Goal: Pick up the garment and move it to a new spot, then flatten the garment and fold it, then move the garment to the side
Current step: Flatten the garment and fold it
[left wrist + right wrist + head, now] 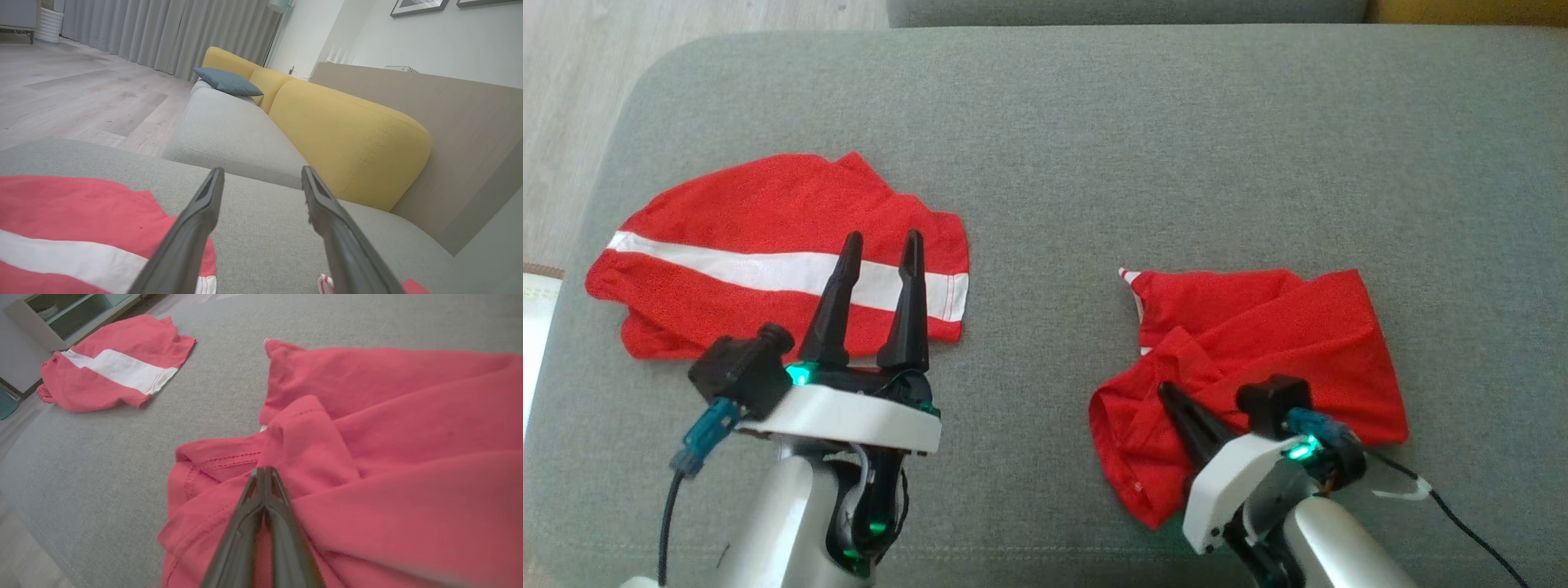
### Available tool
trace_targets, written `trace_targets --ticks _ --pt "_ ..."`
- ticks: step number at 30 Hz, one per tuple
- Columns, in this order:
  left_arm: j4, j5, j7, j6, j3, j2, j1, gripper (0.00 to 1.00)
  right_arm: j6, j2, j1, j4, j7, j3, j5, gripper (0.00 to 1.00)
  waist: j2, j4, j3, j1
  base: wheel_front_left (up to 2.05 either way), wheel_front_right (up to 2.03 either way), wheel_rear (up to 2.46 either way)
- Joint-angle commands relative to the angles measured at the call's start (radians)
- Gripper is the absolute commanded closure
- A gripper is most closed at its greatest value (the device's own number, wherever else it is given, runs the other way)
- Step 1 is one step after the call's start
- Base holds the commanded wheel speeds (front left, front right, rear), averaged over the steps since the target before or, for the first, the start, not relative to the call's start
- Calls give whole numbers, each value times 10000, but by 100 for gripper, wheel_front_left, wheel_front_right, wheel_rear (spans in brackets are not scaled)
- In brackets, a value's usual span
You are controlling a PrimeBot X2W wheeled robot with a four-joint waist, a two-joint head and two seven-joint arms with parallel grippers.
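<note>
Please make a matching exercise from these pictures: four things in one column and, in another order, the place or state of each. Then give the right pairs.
1. left gripper with two dark fingers
2. right gripper with two dark fingers
3. red garment with a white stripe
4. crumpled plain red garment

A. shut on a fold of cloth
B. on the left part of the grey cushion seat
C. open, holding nothing
D. bunched on the right part of the seat

Pairs: 1-C, 2-A, 3-B, 4-D.
</note>
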Motion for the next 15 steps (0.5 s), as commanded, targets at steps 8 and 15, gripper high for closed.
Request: trace_targets --ticks 8,15 --pt "-310 -103 -53 89 328 28 -278 0 65 -9 -166 -395 317 731 399 100 0 -17 -128 0 0 0 0" --pt "-307 -125 -53 120 352 28 -222 0 65 -9 -64 -296 1152 739 174 100 0 -48 -248 0 0 0 0"
